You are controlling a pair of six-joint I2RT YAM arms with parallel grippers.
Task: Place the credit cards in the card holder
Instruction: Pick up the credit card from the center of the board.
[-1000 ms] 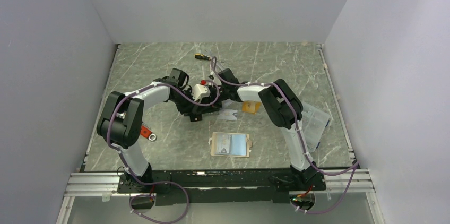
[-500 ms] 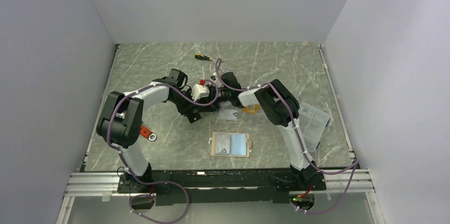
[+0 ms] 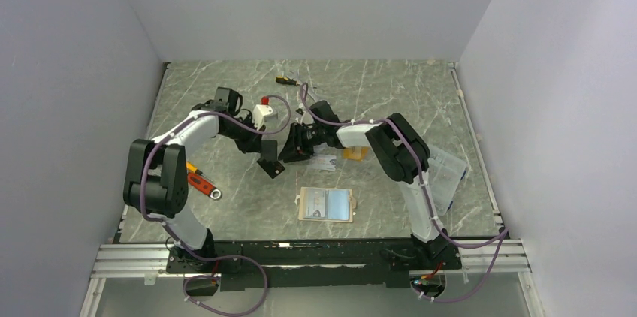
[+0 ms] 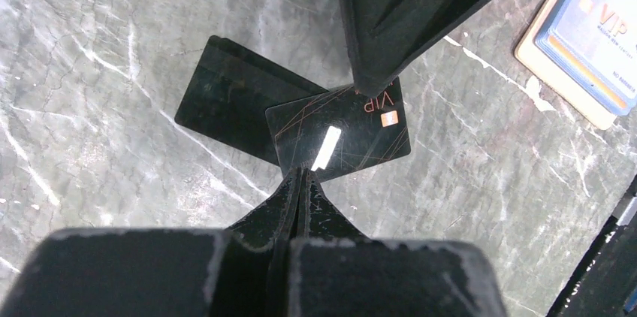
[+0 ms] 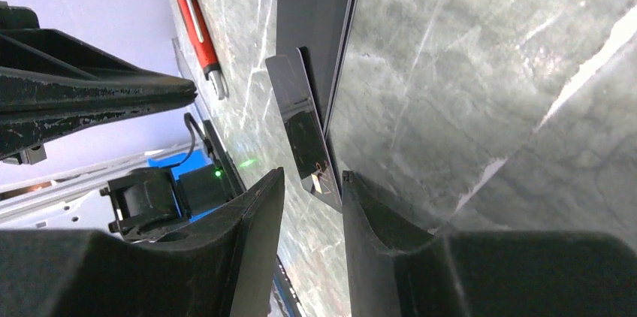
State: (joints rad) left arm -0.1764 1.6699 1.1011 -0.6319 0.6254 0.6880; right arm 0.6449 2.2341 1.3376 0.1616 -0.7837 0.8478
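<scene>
Two claws met over one black card. The right claw (image 5: 310,175) had its fingers partly spread. A corner of the glossy black VIP card (image 4: 353,125), which seemed tipped up, sat in the gap with space on either side, so nothing looked pinched yet. The left claw (image 4: 300,176) had its fingers pressed together on nothing. Its tip sat raised above the table, clear of the card. That card lay half over a second black card (image 4: 225,99), which was flat on the marble table (image 3: 390,99). To my eye the step was lifting the top card alone. The right claw would do best to close square and well onto the card, not on the bare corner. The left tip could brace the far side so the card neither skated off nor dragged its neighbour. The card holder (image 3: 303,204) lay open nearer the arms' bases, blue showing inside, with bare marble between it and the claws. A silver card (image 3: 324,161) and an orange card (image 3: 354,153) lay just beside the right wrist, worth avoiding on the swing. The red-handled tool (image 3: 201,182) and the clear plastic box (image 3: 447,170) sat well apart, and the table's edges were far from the work.
</scene>
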